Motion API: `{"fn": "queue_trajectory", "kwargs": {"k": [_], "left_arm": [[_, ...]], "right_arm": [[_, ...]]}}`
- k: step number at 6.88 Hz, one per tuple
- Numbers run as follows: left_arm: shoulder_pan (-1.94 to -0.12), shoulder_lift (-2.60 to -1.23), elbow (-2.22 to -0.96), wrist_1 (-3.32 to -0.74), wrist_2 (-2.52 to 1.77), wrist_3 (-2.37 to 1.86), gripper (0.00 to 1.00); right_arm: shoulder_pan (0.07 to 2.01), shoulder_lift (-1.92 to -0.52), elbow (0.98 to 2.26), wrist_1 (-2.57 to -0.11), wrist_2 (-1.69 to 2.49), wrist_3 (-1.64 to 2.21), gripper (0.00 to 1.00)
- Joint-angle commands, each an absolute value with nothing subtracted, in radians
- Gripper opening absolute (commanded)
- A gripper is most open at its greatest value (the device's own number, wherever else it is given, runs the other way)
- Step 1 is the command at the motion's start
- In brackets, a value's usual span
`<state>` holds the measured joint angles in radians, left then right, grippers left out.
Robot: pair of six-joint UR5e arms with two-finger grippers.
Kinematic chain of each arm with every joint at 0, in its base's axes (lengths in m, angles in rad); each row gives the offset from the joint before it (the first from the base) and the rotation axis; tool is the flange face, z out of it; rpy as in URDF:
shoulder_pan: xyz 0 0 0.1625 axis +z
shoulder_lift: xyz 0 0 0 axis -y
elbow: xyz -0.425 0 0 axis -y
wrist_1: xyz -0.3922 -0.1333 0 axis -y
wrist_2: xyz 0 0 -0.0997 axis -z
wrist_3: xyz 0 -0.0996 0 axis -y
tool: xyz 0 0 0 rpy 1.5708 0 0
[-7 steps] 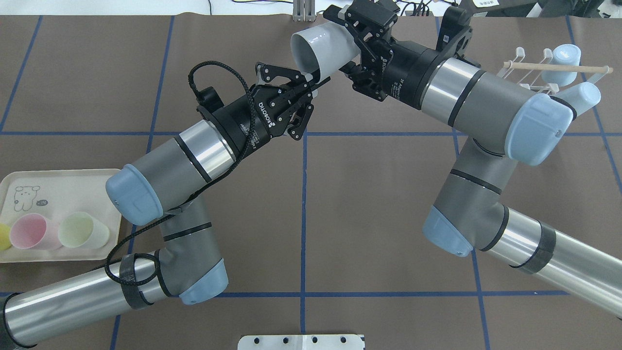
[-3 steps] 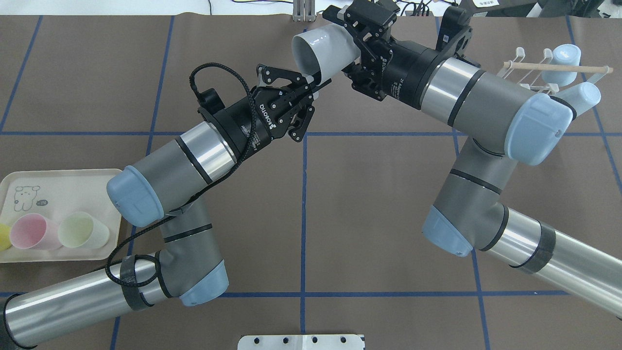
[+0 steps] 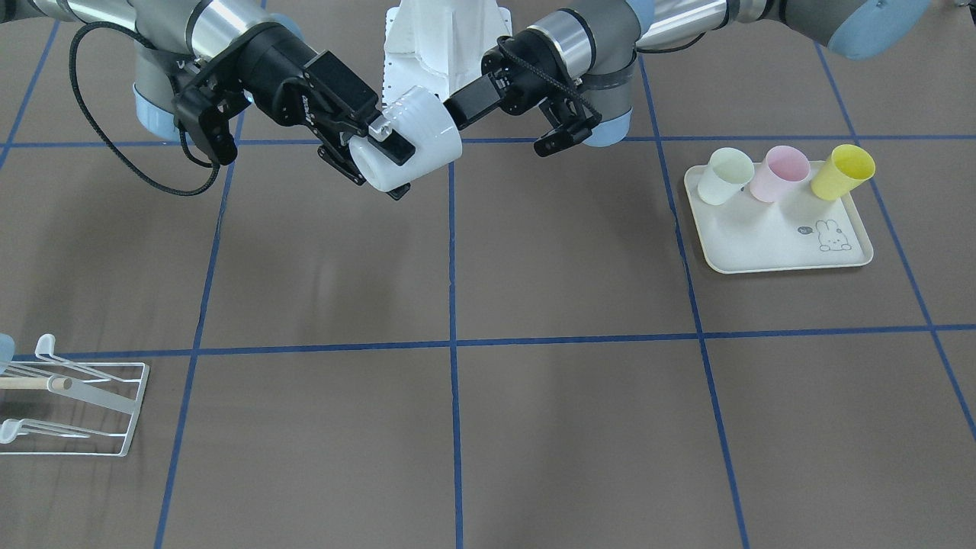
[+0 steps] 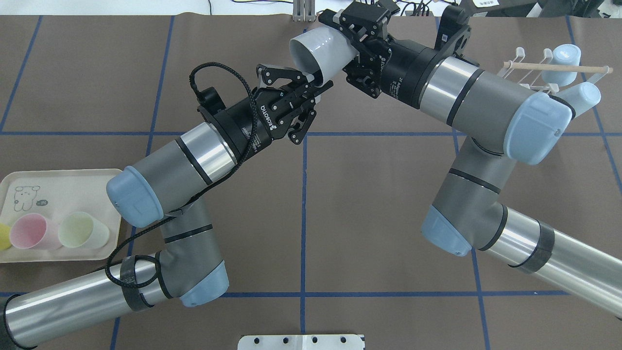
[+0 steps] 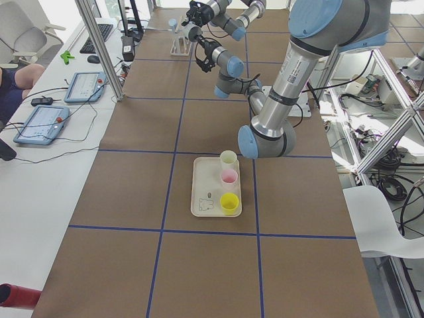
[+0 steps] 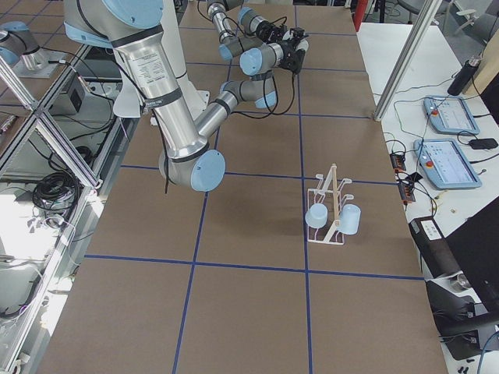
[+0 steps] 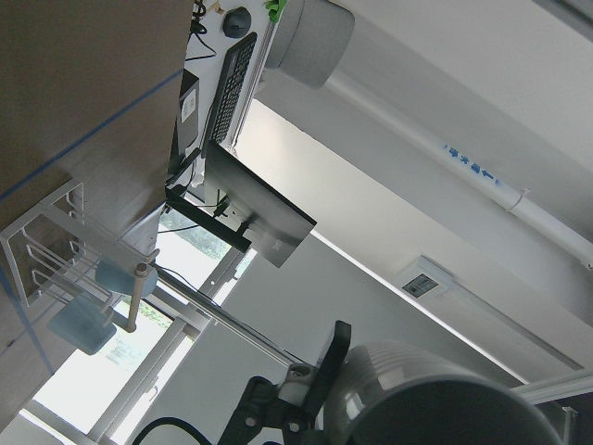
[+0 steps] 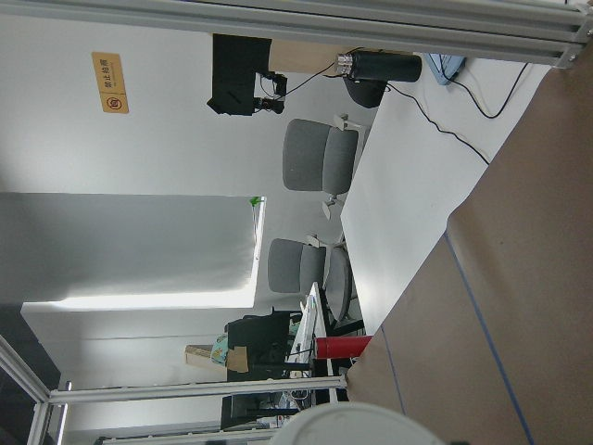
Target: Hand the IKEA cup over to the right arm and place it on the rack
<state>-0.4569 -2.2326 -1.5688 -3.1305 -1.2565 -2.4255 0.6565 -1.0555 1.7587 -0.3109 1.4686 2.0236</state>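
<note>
IKEA cup (image 4: pixel 318 48) lies near-horizontal, mouth toward the left end effector (image 4: pixel 318 87), which clamps its rim; right end effector (image 4: pixel 347 48) is parted around its base.

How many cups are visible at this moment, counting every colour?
6. One white cup held in the left gripper; a green cup, a pink cup and a yellow cup on the tray; two light blue cups on the rack. None appears hidden.

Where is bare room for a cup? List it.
Free: the table squares between rack and tray; the tray's rabbit-print end; the rack's prongs toward the table's middle. Crowded: the rack's outer end with two blue cups, and around the white cup in the left gripper.
</note>
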Motion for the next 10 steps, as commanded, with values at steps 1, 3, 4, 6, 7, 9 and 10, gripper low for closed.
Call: {"fn": "queue_trajectory", "kwargs": {"k": [1,3,4,6,7,9,10], "left_arm": [[-0.459,-2.235,-1.577,-3.129,-1.256,-2.39,1.0],[-0.459,-2.235,-1.577,-3.129,-1.258,-2.39,1.0],[-0.462,-2.232,-1.583,-3.131,-1.259,-2.384,1.0],[-0.466,-2.223,-1.6,-3.129,-1.264,-2.314,1.0],[-0.472,-2.221,-1.601,-3.129,-1.278,-2.283,1.0],[-0.494,-2.143,-1.655,-3.122,-1.351,-2.226,1.0],[-0.53,-2.113,-1.684,-3.062,-1.42,-2.159,1.0]], "right_arm": [[0.657,-1.055,1.758,-0.313,1.47,2.023,0.0],[0.666,-1.055,1.758,-0.311,1.47,2.023,0.0],[0.704,-1.057,1.759,-0.31,1.486,2.026,0.0],[0.808,-1.074,1.758,-0.311,1.589,2.029,0.0],[0.903,-1.127,1.764,-0.31,1.691,2.026,0.0],[1.085,-1.225,1.767,-0.31,1.886,1.95,0.0],[1.121,-1.299,1.773,-0.316,1.902,1.821,0.0]]}}
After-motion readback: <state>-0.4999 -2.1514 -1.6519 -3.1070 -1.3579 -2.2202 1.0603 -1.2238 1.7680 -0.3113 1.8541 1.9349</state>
